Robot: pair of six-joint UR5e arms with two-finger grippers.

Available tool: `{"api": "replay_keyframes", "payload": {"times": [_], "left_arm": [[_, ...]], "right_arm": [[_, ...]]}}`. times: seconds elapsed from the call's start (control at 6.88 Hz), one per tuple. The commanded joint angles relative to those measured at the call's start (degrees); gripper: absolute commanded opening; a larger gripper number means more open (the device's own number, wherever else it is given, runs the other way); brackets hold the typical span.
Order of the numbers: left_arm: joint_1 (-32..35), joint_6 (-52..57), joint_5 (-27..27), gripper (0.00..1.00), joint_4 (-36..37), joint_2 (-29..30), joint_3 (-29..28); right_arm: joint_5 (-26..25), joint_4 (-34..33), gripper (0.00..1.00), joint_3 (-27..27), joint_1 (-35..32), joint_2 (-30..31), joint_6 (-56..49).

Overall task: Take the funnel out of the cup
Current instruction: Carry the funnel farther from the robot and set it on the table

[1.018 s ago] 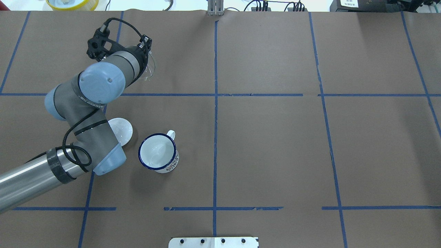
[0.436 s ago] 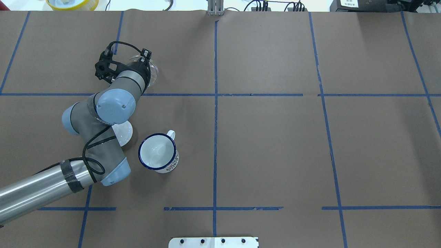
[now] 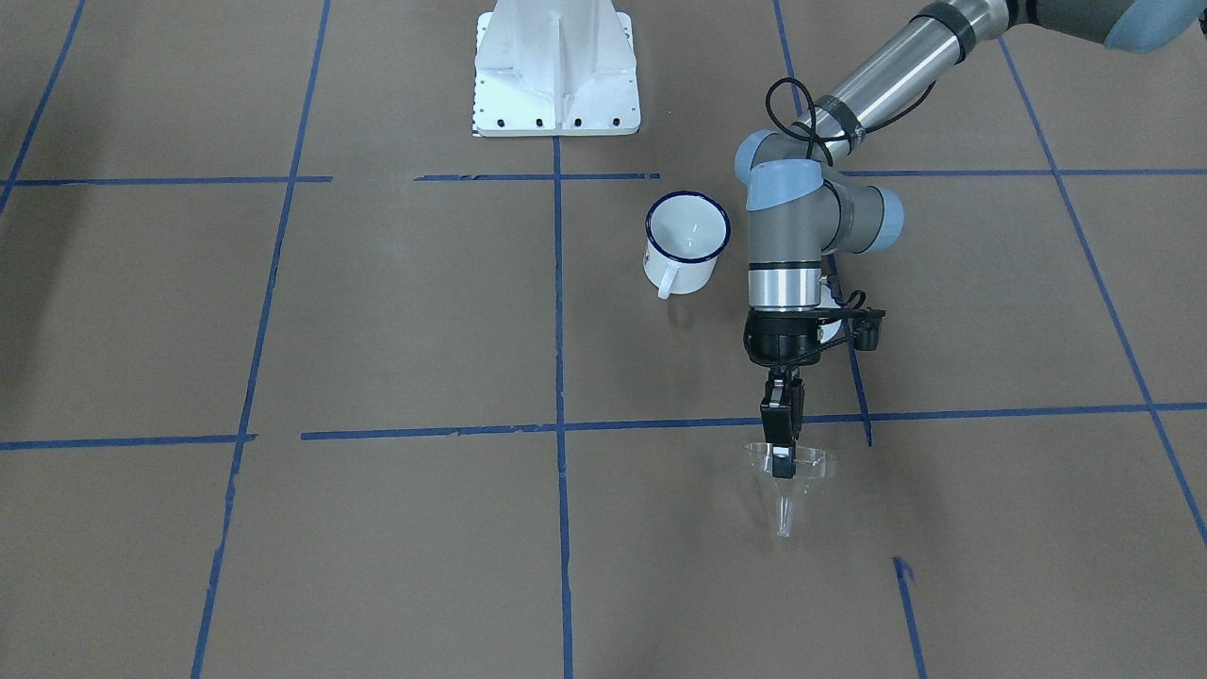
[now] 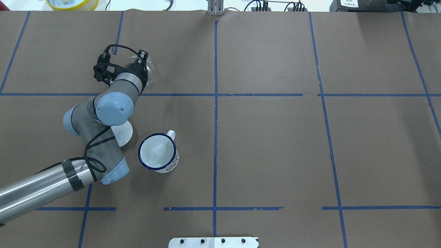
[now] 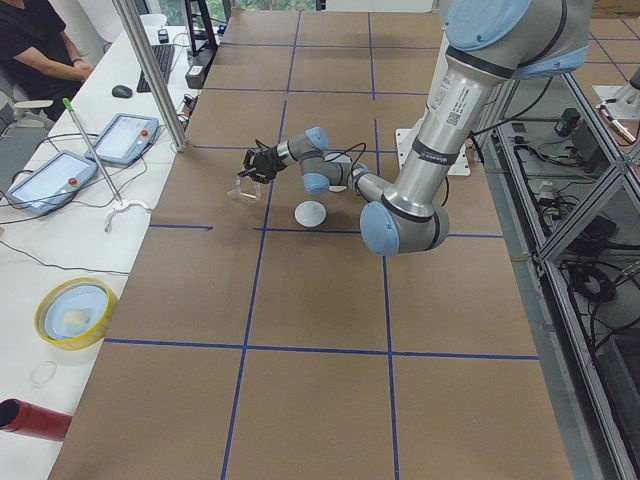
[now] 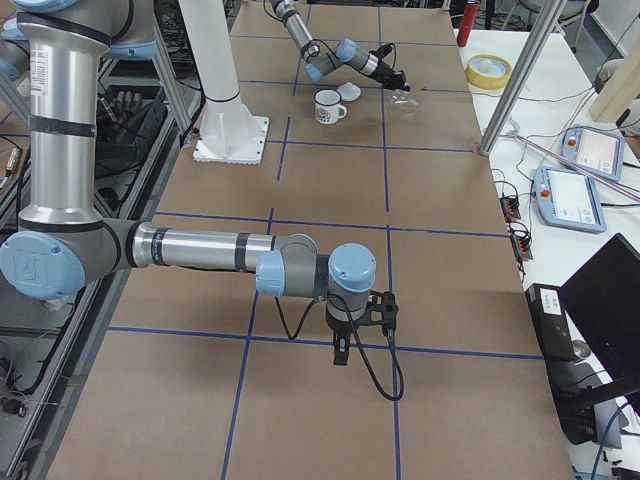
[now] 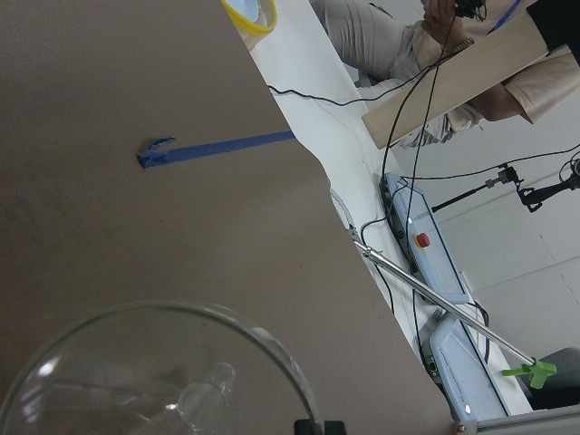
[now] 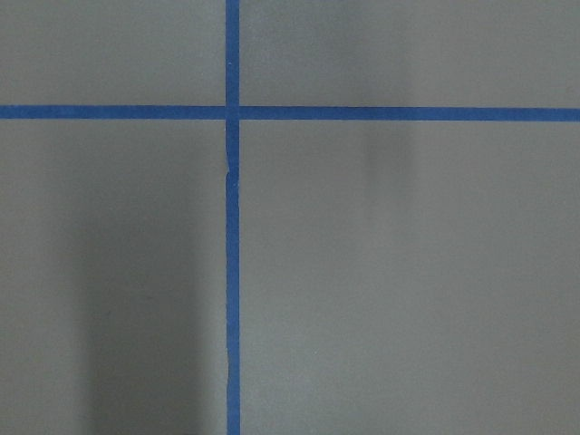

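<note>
The clear funnel point(image 3: 790, 479) is tipped on its side on the brown paper, its spout towards the table's far edge, well away from the cup point(image 3: 687, 240). My left gripper point(image 3: 781, 455) is shut on the funnel's rim, with one finger inside the mouth. The overhead view shows the funnel point(image 4: 150, 70) peeking out from under the left wrist, and the white cup point(image 4: 157, 151) with a blue rim stands with nothing in it. In the left wrist view the funnel point(image 7: 163, 381) fills the lower left. My right gripper point(image 6: 340, 356) shows only in the exterior right view, low over the table, and I cannot tell its state.
A white round lid point(image 4: 123, 132) lies beside the cup, partly under the left arm. The white robot base point(image 3: 556, 71) stands at the table's near edge. A yellow bowl point(image 4: 72, 3) and cables sit beyond the far edge. People sit at the side bench.
The left arm has come down towards the table with the funnel in its grip and shifted slightly. The cup and lid have not moved.
</note>
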State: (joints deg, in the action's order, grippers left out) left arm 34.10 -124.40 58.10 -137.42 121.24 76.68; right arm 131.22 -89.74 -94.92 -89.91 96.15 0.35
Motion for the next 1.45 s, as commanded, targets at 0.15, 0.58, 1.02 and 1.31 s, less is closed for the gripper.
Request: {"api": "replay_keyframes", "payload": {"times": [0.15, 0.58, 1.02, 1.31], "left_arm": [[0.2, 1.7, 0.1, 1.00, 0.0, -0.1, 0.0], [1.8, 18.5, 10.6, 1.00, 0.1, -2.0, 7.1], [9.1, 50.1, 47.7, 1.00, 28.8, -12.0, 29.3], [10.6, 53.0, 51.2, 1.00, 29.0, -14.8, 32.0]], "right_arm": [[0.0, 0.0, 1.00, 0.0, 0.0, 0.0, 0.0], [0.0, 0.0, 1.00, 0.0, 0.0, 0.0, 0.0], [0.0, 0.0, 1.00, 0.0, 0.0, 0.0, 0.0], [0.0, 0.0, 1.00, 0.0, 0.0, 0.0, 0.0]]}}
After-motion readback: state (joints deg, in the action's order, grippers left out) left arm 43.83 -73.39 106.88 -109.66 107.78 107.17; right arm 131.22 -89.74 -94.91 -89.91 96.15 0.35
